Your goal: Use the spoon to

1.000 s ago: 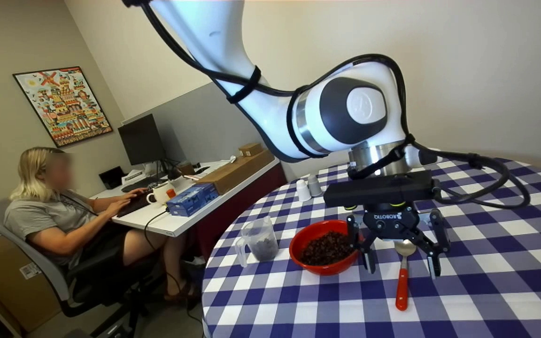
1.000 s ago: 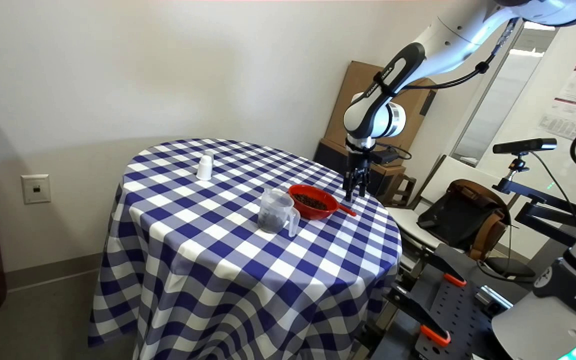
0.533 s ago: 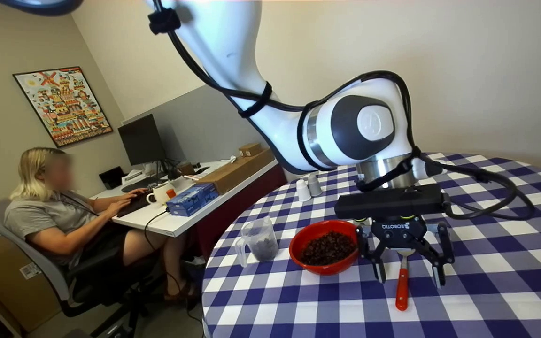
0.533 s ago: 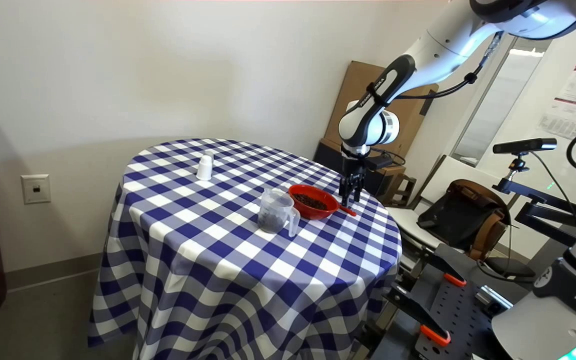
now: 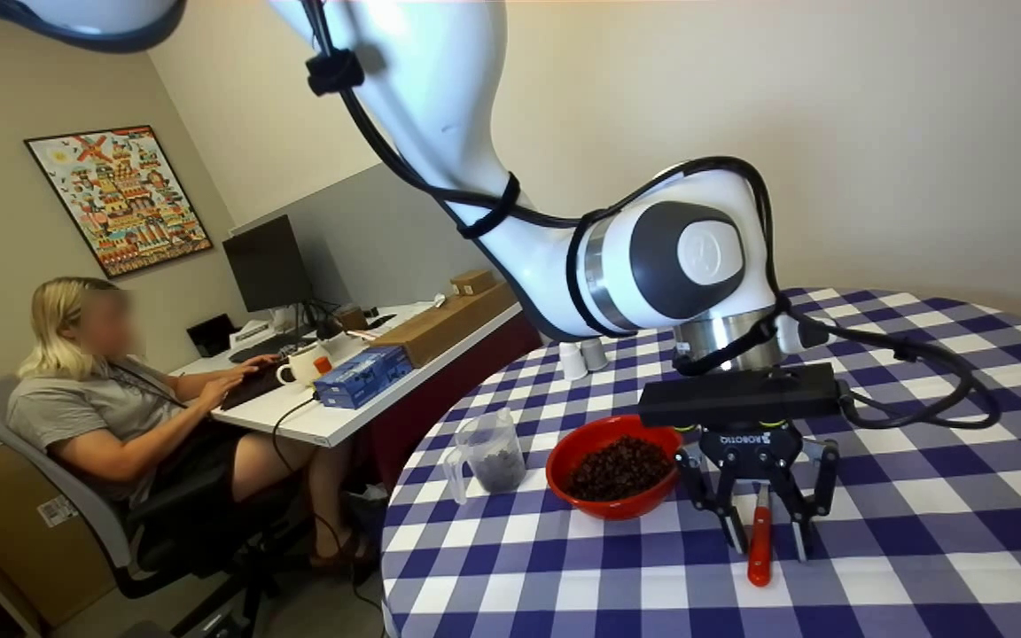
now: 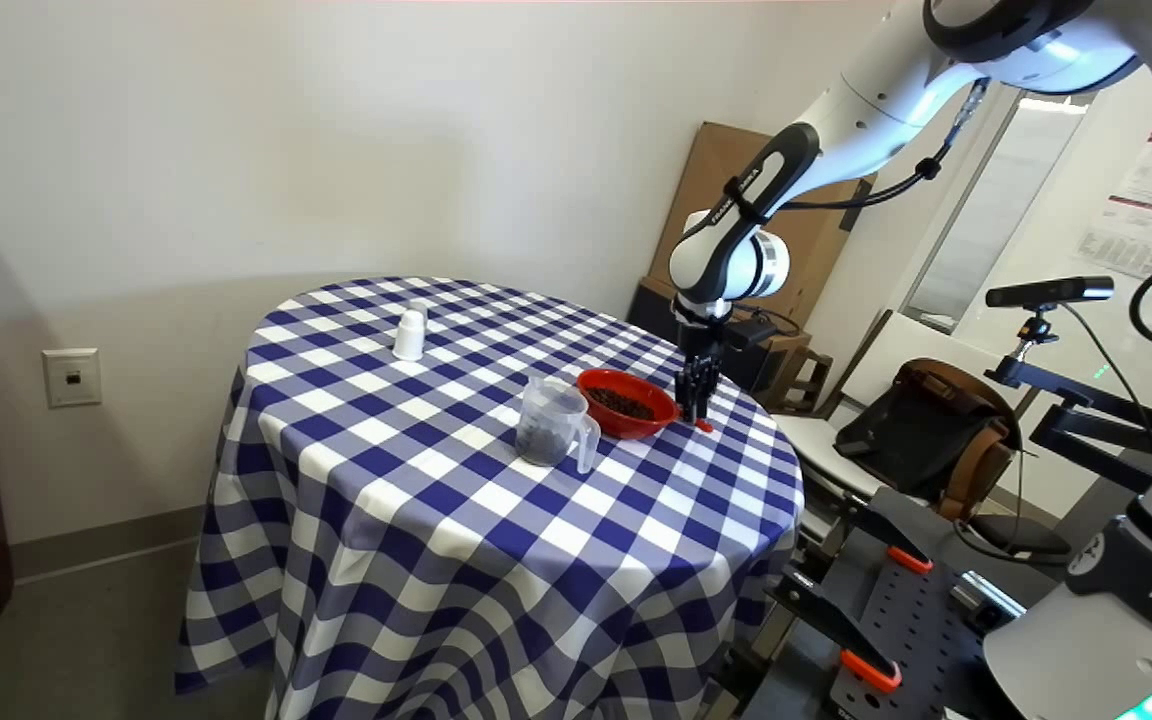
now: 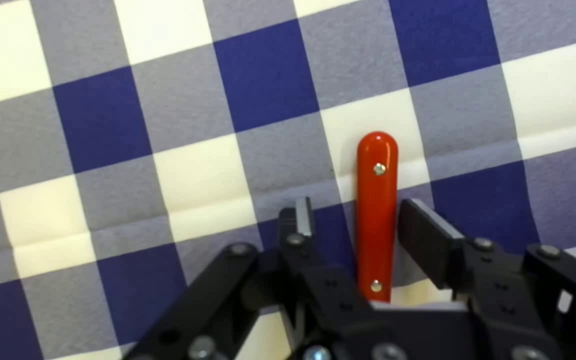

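The spoon lies on the checked cloth, its red handle (image 7: 377, 215) showing in the wrist view and its rounded end pointing away from the gripper. In an exterior view the handle (image 5: 759, 542) is seen with a bit of metal neck; the spoon's metal bowl is hidden behind the gripper. My gripper (image 7: 357, 214) is low over the table, partly closed but still open, with the handle between its fingers. A clear gap separates the left finger (image 7: 304, 217) from the handle, while the right finger (image 7: 428, 240) is very near it. Only the handle's red tip (image 6: 704, 426) shows in an exterior view.
Close beside the gripper stands a red bowl (image 5: 608, 509) filled with dark pieces. Past it is a clear plastic measuring cup (image 5: 486, 443) with dark contents. A white shaker (image 5: 572, 361) and a grey one stand farther back. Someone sits at a neighbouring desk (image 5: 280, 425).
My gripper has come down around the spoon's handle, and its fingers have drawn much closer together. The spoon, bowl and cup lie as before.
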Controlling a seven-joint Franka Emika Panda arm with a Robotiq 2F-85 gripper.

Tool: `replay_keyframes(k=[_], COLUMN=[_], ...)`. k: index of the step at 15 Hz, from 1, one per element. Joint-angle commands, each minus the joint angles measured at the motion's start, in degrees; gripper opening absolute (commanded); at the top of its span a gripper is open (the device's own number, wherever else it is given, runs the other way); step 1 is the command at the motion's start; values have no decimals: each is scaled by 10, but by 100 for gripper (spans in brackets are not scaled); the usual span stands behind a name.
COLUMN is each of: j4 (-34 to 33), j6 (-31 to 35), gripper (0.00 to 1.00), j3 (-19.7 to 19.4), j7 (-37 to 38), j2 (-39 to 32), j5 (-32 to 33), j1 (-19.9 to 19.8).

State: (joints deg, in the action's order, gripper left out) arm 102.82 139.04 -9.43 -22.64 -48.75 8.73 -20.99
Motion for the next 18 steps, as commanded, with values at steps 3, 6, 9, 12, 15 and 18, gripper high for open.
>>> replay_keyframes(k=[3,6,9,12,15,18], j4=[-12,-9,-5,9,21,36], j6=[12,16,16,18,41,77], gripper=[4,7,7,7,7,7], j3=[7,7,8,8,2,-27], j7=[-20,-26,-27,-31,-34,-19], j2=[-9,-6,1,24,49,76], j5=[10,11,9,12,24,79], j1=[-9,-11,-11,-10,-2,28])
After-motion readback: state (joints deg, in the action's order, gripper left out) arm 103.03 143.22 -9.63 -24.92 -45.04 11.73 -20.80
